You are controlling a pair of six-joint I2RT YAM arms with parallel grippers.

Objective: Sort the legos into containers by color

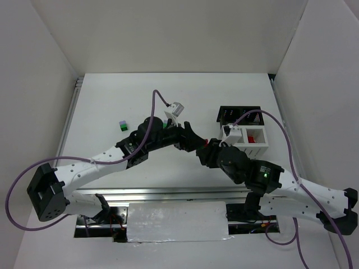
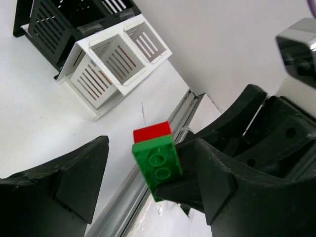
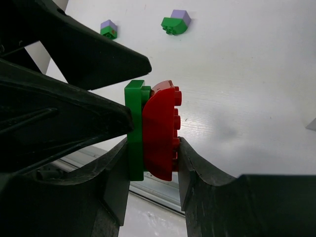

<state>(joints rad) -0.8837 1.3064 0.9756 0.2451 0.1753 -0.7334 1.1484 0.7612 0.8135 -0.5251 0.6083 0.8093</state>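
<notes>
Right gripper is clenching the red-on-green plastic toy brick pair above the white tabletop, at 9 o'clock from the white slotted two-cell bin. Left gripper is straddling the pair, jaws parted.

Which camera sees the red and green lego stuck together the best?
The right wrist view: the red and green lego fills the middle, side-on, both colours clear. The left wrist view shows mostly its green face, with red peeking behind. In the top view the arms mostly hide it.
</notes>
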